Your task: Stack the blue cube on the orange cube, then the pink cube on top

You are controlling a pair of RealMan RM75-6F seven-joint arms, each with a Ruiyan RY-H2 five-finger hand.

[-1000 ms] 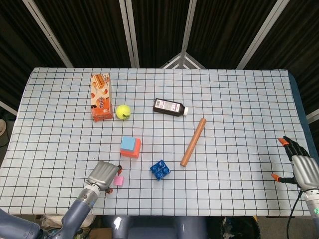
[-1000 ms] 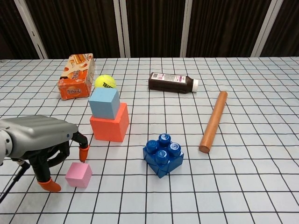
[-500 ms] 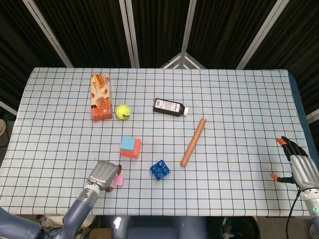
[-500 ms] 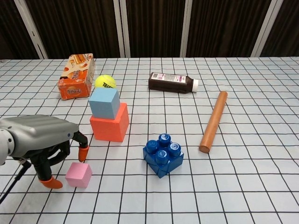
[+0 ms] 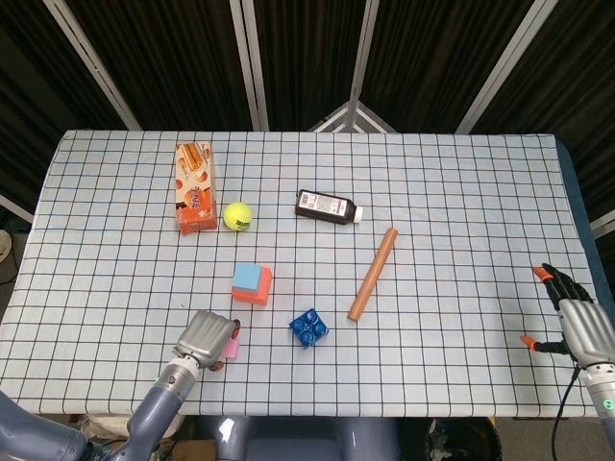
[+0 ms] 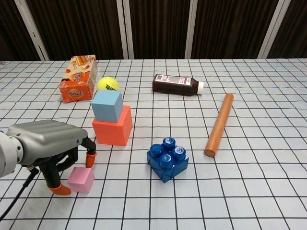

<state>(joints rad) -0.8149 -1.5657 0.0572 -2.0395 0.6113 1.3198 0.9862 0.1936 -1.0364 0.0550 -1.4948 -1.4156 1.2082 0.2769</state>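
The blue cube (image 6: 107,106) (image 5: 248,277) sits on top of the orange cube (image 6: 112,127) (image 5: 256,291) at the table's middle left. The small pink cube (image 6: 81,179) (image 5: 229,349) lies on the table in front of that stack, near the front edge. My left hand (image 6: 48,142) (image 5: 206,335) hovers over it with orange-tipped fingers (image 6: 90,160) straddling the cube, one on each side, apart and not gripping. My right hand (image 5: 577,320) hovers open near the table's right front edge, fingers spread, holding nothing.
A blue studded brick (image 6: 167,158) lies right of the pink cube. A brown cylinder (image 6: 219,124), a dark bottle (image 6: 177,85), a yellow tennis ball (image 6: 108,84) and an orange carton (image 6: 78,78) lie further back.
My left hand has shifted right, closer over the pink cube, so its fingers now bracket it. The cubes and the right hand have not moved.
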